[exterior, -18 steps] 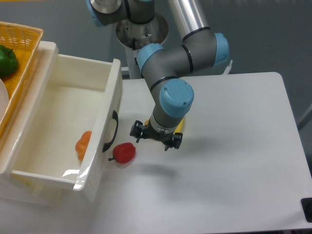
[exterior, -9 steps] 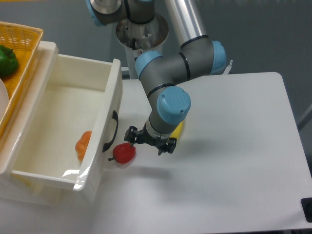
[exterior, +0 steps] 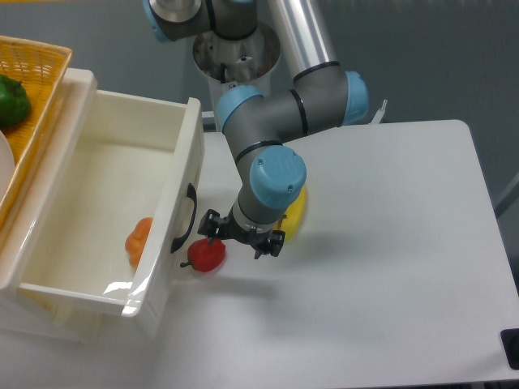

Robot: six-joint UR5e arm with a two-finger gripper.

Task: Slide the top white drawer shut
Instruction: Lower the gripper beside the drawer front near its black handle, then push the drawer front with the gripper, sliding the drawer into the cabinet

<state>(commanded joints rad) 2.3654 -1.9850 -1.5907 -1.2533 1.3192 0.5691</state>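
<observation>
The top white drawer (exterior: 182,174) is pulled far out of its cabinet at the left, with a black curved handle (exterior: 186,219) on its front panel. An orange fruit (exterior: 138,241) lies inside it. My gripper (exterior: 237,237) hangs just right of the drawer front, fingers spread open, with nothing between them. Its left finger is beside a red pepper (exterior: 206,254) that lies on the table close to the drawer front.
A yellow object (exterior: 293,209) lies on the white table (exterior: 381,267) behind my wrist. A wicker basket (exterior: 32,73) holding a green pepper (exterior: 12,99) sits on top of the cabinet at the far left.
My gripper has moved left across the table toward the drawer front and the red pepper. The drawer and pepper have not moved.
</observation>
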